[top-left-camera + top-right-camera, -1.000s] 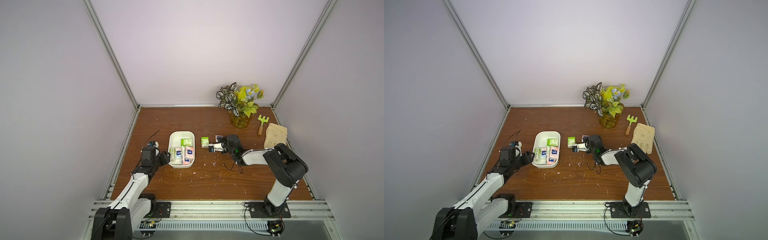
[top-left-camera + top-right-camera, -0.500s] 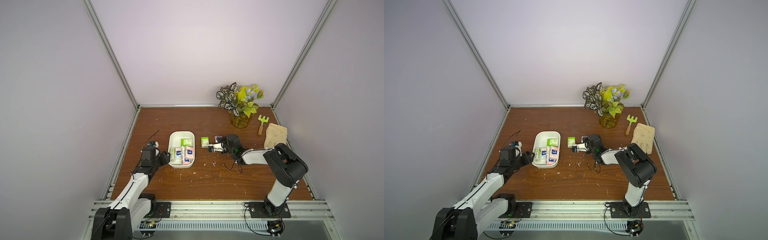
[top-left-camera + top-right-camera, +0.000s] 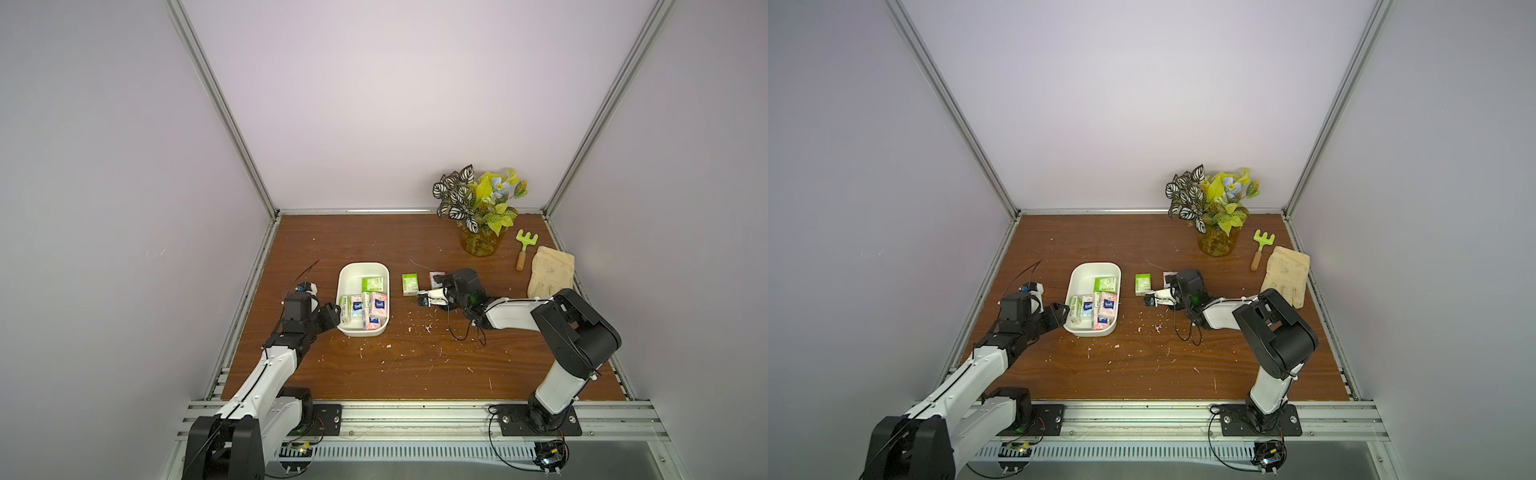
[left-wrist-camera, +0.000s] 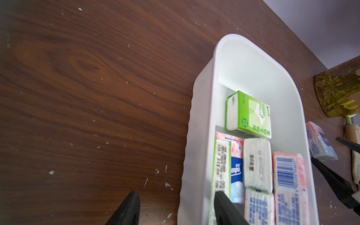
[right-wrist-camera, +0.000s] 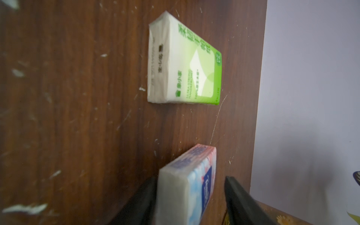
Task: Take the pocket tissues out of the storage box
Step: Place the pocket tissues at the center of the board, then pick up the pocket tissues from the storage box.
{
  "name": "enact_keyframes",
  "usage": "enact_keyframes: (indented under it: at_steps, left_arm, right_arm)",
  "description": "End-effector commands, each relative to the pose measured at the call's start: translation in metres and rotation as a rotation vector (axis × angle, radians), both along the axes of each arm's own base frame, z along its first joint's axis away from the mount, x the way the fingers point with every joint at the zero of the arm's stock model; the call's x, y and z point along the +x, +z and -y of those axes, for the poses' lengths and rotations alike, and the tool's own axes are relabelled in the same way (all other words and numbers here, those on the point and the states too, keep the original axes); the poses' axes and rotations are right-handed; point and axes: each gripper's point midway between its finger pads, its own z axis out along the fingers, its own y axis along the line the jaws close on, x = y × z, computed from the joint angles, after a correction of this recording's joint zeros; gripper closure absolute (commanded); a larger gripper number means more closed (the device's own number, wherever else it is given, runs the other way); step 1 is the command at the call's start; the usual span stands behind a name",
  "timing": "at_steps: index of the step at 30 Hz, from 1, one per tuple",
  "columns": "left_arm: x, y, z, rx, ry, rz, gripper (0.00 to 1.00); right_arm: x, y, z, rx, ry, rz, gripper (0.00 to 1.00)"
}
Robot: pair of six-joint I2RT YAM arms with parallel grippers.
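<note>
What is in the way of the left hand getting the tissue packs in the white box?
Only the storage box itself: its near wall. The left hand straddles that wall, with one finger outside and the other inside, next to the green-edged packet. Nothing else visible blocks the pocket tissues.

Storage box (image 3: 353, 279) holding pocket tissues (image 3: 377, 303), green packet (image 3: 409, 284), pink packet (image 5: 187, 185) outside

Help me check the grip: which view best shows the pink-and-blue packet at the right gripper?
Right wrist view: the pink-and-blue packet fills the foreground between the right gripper's open jaws, a gap on one side. Both top views show a small patch; the left wrist view shows it small, past the storage box.
</note>
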Motion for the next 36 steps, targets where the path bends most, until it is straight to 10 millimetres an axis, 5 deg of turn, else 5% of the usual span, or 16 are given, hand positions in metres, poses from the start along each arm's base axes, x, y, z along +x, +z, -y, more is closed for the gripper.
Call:
enact_keyframes:
  at_steps: [1,7,17,21,29,36]
  left_arm:
    - [0.007,0.016,-0.003,0.009,0.002,0.042,0.43]
    - [0.008,0.02,-0.004,0.012,0.004,0.05,0.43]
    - [0.009,0.029,-0.001,-0.015,0.003,0.067,0.43]
    - [0.01,0.036,0.001,-0.023,-0.007,0.073,0.42]
    - [0.007,0.035,0.006,-0.042,-0.027,0.07,0.42]
    - [0.006,0.031,0.013,-0.054,-0.074,0.066,0.43]
  right_arm:
    - [0.0,0.032,-0.011,0.088,0.011,-0.013,0.26]
    - [-0.007,0.064,-0.016,0.186,0.003,-0.029,0.2]
    - [-0.015,0.204,-0.054,0.673,-0.118,-0.146,0.15]
    - [-0.016,0.241,-0.079,0.844,-0.271,-0.283,0.12]
    - [-0.032,0.247,-0.141,0.981,-0.531,-0.712,0.12]
    - [-0.042,0.218,-0.155,1.041,-0.838,-0.97,0.19]
